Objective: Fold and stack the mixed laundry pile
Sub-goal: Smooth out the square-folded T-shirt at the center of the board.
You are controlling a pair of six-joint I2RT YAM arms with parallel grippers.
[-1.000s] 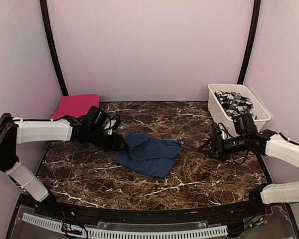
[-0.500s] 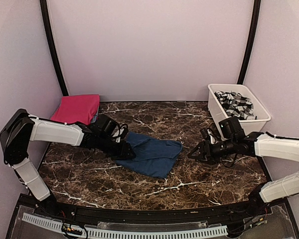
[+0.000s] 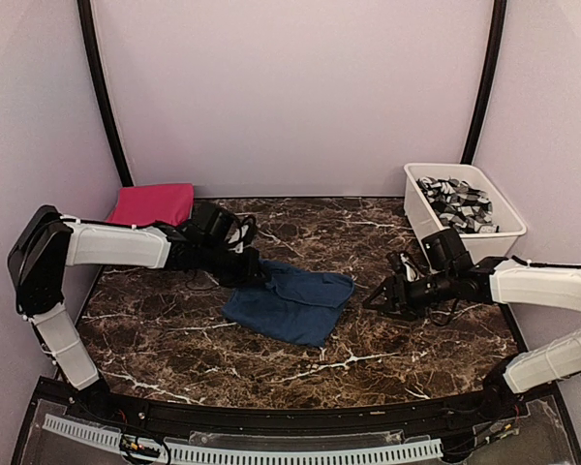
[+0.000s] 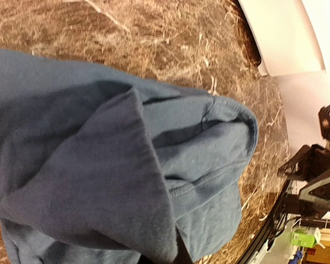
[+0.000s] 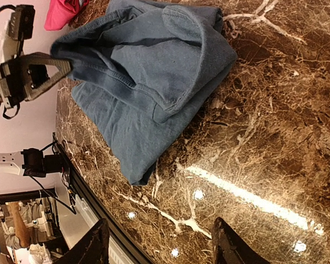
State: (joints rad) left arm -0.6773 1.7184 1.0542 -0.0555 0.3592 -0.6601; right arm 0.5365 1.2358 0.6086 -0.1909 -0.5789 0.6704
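Overhead view of a dark brown marble bench (image 3: 368, 232) inside a pale-walled booth. Two white-and-black robot arms reach in from the bottom corners of the frame.

At the centre of the frame, a navy-blue garment (image 3: 295, 305) lies loosely folded on the bench, its layers bunched and uneven. The left claw (image 3: 255, 275) comes in from the left and is clenched on the garment's upper-left edge. The right wrist view shows that corner of cloth pinched between the claw's dark fingers, at the upper left of that frame.

The right claw (image 3: 378, 300) sits low over the bench, right of centre. It is near the garment's right edge but apart from it, with its jaws spread and gripping nothing.

In the upper left corner of the overhead frame, a magenta-pink garment (image 3: 155, 204) lies folded flat at the back of the bench. At upper right stands a white tub (image 3: 418, 221), with a grey-and-white patterned garment (image 3: 455, 201) heaped inside it.
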